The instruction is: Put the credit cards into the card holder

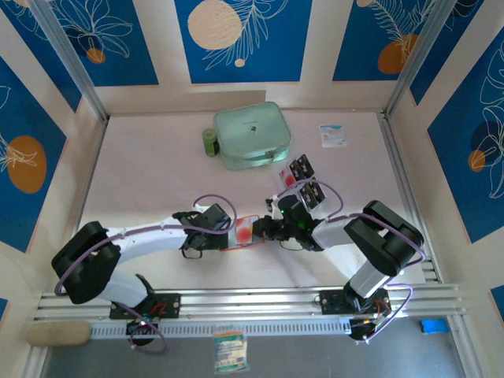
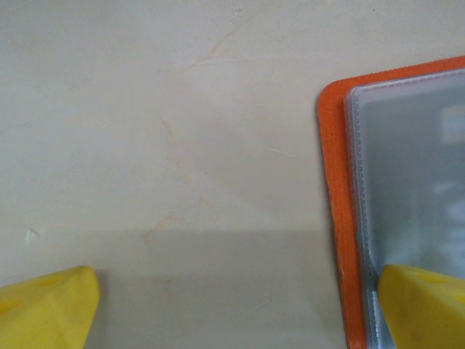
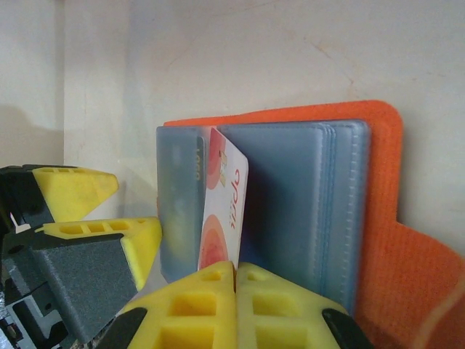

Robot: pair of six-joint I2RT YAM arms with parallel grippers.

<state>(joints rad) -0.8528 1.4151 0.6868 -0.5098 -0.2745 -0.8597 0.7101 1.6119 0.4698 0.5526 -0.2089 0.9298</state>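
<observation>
The right gripper (image 3: 236, 270), its blocky yellow fingertips pressed together at the very front of the right wrist view, pinches the near edge of a thin white plastic card (image 3: 225, 193) printed with a red-orange disc. It holds the card, its far end set among the greyish clear plastic pockets (image 3: 305, 193) of the small orange-red fold-over card holder (image 3: 381, 218), which lies opened flat on the pale, faintly veined table (image 2: 182, 109). Opposite, the left gripper (image 2: 232, 309) stands with its jaws spread wide and holds nothing; one yellow fingertip (image 2: 425, 309) appears to rest on the corner of a clear sleeve as if to pin the holder down, while the other hangs over bare table just beside it. Seen from above, the holder lies between the two grippers near the front of the table. More dark rectangular credit cards (image 1: 305, 179) wait in a small cluster just beyond the right arm, short of the large mint-green zip case (image 1: 252, 135). The step in hand looks to be the insertion itself: the card is at the pockets, though whether it has entered a sleeve cannot be told, and most of its length shows outside. The next move probably calls for a straight push along the card's plane, in line with the slot so the thin plastic neither buckles nor snags a seam, with the left fingertip bracing the holder against sliding.
</observation>
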